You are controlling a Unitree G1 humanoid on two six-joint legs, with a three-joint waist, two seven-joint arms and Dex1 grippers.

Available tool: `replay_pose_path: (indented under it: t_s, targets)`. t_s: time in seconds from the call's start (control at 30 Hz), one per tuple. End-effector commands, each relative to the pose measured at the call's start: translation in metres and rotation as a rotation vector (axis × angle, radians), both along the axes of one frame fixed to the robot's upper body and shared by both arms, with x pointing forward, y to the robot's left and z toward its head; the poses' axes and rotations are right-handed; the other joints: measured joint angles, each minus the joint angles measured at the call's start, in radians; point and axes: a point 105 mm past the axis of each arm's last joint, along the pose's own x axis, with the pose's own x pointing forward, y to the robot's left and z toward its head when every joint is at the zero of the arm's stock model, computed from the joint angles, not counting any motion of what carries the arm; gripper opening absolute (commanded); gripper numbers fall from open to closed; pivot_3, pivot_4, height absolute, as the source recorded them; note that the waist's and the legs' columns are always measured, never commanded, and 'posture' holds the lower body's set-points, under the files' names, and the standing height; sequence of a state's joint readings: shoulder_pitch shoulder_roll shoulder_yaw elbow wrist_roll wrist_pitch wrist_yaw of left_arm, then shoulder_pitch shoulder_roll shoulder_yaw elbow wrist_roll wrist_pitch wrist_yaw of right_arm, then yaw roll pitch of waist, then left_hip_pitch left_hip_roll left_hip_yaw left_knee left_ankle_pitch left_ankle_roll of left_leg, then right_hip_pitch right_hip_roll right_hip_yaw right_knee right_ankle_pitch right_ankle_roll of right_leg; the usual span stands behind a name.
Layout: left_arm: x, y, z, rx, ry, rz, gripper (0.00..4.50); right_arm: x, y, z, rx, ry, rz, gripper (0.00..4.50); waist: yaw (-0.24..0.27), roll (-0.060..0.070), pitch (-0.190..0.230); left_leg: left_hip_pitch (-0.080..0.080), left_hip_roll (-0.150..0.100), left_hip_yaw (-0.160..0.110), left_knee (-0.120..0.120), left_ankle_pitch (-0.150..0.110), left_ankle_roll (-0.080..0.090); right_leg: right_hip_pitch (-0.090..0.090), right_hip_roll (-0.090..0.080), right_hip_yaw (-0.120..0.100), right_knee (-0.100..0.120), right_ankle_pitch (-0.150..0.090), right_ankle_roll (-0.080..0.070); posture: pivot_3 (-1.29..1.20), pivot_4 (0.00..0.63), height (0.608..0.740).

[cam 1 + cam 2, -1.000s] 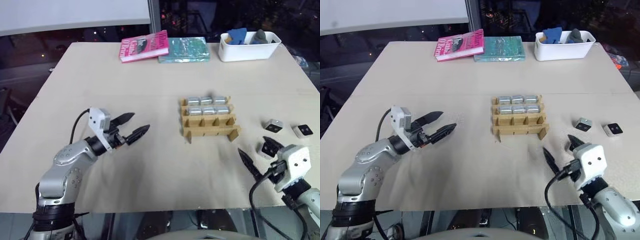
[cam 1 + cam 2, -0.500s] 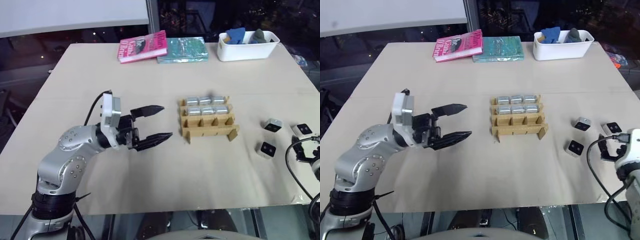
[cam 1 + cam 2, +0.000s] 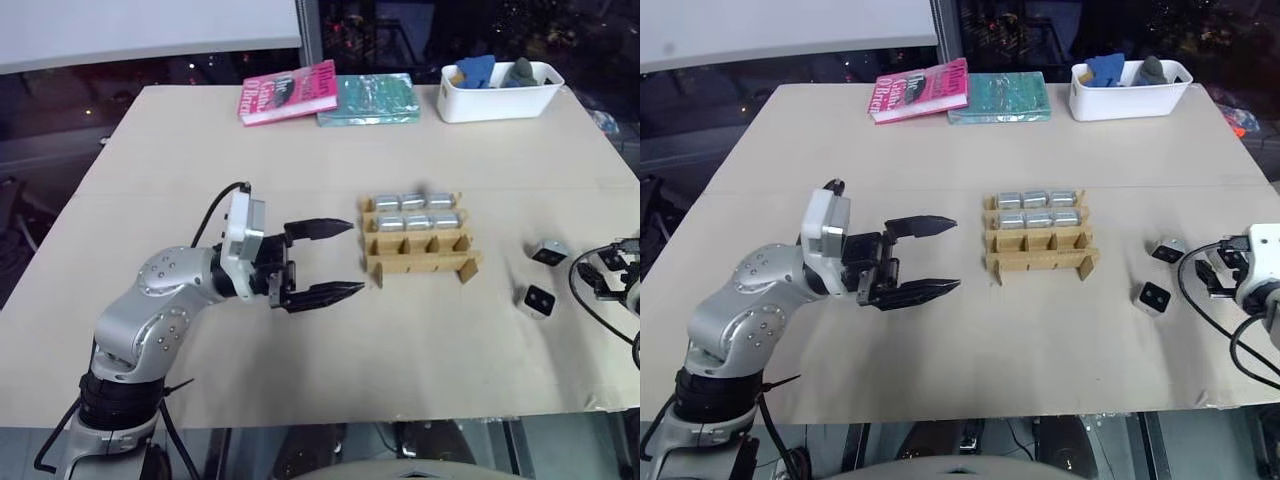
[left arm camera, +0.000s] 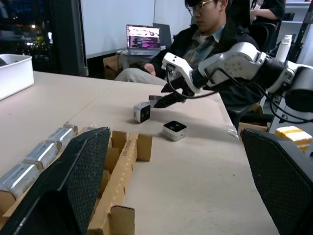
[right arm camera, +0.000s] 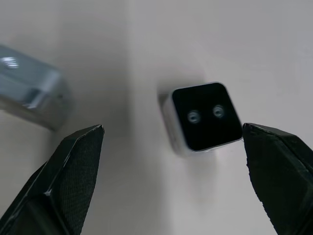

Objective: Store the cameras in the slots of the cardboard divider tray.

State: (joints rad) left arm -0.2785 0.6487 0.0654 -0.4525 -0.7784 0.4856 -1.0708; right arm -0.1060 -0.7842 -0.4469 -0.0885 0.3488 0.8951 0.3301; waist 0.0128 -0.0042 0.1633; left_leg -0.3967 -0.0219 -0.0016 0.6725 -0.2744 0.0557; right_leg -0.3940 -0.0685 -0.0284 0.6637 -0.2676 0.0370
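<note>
6 cameras [image 3: 414, 210] in tray [image 3: 420, 262]; 3 cameras [image 3: 540, 298] right.

Pink book [image 3: 288, 92], teal book [image 3: 368, 99], white bin [image 3: 498, 97].

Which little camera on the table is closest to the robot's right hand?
The camera with its black lens face up, lying between the open fingers of the right hand. Two other loose cameras lie nearer the cardboard tray.

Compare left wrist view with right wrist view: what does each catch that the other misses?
Left wrist: brown cardboard divider tray holding silver cameras, seated person, open laptop, right gripper seen side-on. Right wrist: close-up of one white-silver boxy camera, black two-lens face up, between that gripper's open fingers. Shared: loose cameras on the beige table.
</note>
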Motion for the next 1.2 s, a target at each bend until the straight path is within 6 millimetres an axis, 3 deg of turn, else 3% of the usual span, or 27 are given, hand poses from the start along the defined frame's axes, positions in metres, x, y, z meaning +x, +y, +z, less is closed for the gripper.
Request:
replay_pose_path:
  t_s: [0.03, 0.57, 1.03, 1.2]
  targets:
    - [-0.008, -0.002, 0.006, -0.014, -0.043, -0.013, 4.44, 0.002, -0.014, 0.011, -0.026, 0.013, -0.011, 4.50, 0.000, 0.000, 0.000, 0.000, 0.000, 0.000, 0.000, 0.000, 0.000, 0.000, -0.001, 0.000, 0.000, 0.000, 0.000, 0.00, 0.150, 0.740]
    - [-0.010, 0.000, 0.006, -0.025, -0.048, 0.019, 4.44, 0.021, -0.029, 0.005, 0.044, 0.057, -0.017, 4.50, -0.001, 0.000, 0.000, 0.000, 0.001, 0.000, 0.001, 0.001, -0.001, 0.000, -0.002, 0.000, 0.000, 0.000, 0.000, 0.00, 0.150, 0.740]
    - [-0.006, 0.001, 0.007, -0.035, -0.054, 0.038, 4.44, 0.017, -0.019, 0.005, 0.124, 0.076, 0.051, 4.50, -0.001, 0.000, 0.000, 0.000, 0.001, 0.000, 0.001, 0.001, -0.001, 0.000, -0.002, 0.000, 0.000, 0.000, 0.000, 0.00, 0.150, 0.740]
    - [-0.004, 0.000, 0.008, -0.040, -0.055, 0.041, 4.44, 0.017, -0.024, 0.007, 0.110, 0.060, 0.021, 4.50, -0.001, 0.000, 0.000, 0.000, 0.001, 0.000, 0.001, 0.001, -0.001, 0.000, -0.002, 0.000, 0.000, 0.000, 0.000, 0.00, 0.150, 0.740]
